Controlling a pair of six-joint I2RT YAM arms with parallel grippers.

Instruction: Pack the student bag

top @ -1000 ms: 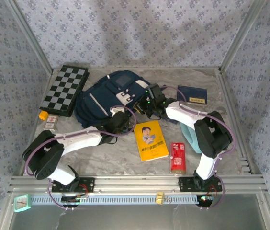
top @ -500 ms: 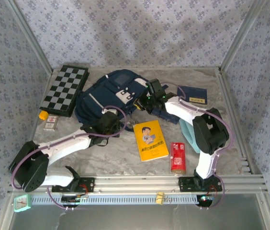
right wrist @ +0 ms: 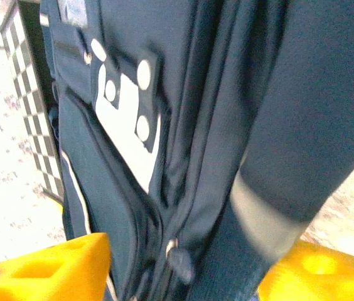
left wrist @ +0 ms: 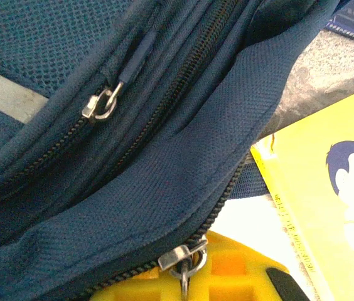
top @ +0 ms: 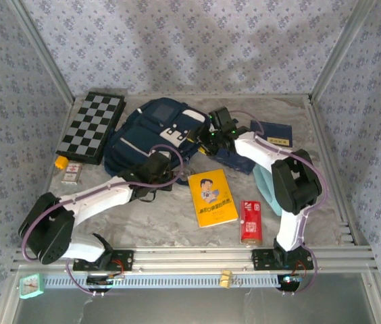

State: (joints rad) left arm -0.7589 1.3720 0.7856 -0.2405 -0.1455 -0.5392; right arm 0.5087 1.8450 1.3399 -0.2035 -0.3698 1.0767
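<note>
Lab test booth: aluminium frame (top: 190,255), patterned backdrop (top: 190,47).

Top external: set high behind the arm bases and angled down toward the far wall; the whole table (top: 177,229) is taken in from a distance.

Left wrist: held very close against the student bag (left wrist: 164,182), with the yellow book (left wrist: 334,207) caught at the right edge.

Right wrist: held close and aimed along the bag's front, with the checkerboard (right wrist: 26,75) at upper left.

The bag is shared by all three views.
</note>
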